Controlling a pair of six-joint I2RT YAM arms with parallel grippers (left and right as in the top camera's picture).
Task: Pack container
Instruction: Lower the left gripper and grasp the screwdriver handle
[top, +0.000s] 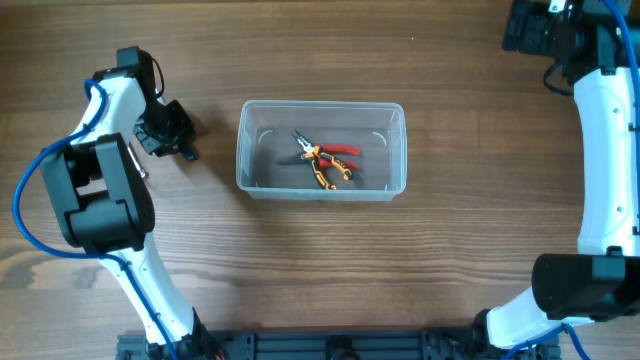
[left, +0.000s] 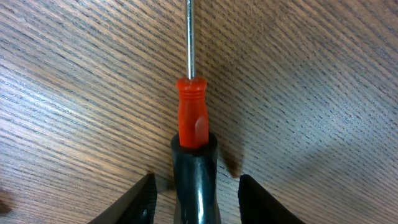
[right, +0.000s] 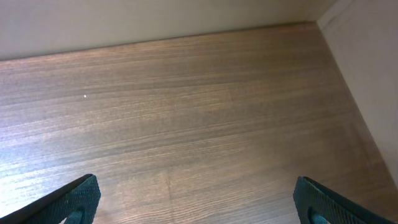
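Between fingers of left gripper (left: 196, 186), part spread: screwdriver (left: 191, 121), shaft pointing ahead; whether pinched or merely straddled, cannot tell. Container (top: 243, 150): well apart, toward the other arm, holding pliers (top: 328, 160). Risk: a loose hold lets the round handle slip and drop short. Right gripper (right: 199, 202): spread wide, empty.

The table (top: 320, 280) is brown wood grain. The container (top: 243, 160) is clear. Red-handled pliers (top: 343, 151) lie crossed with an orange-and-black pair (top: 332, 176). The screwdriver (left: 193, 124) has a red-and-black handle and a silver shaft. The arms (top: 600, 150) are white, the cable (top: 22, 205) blue.
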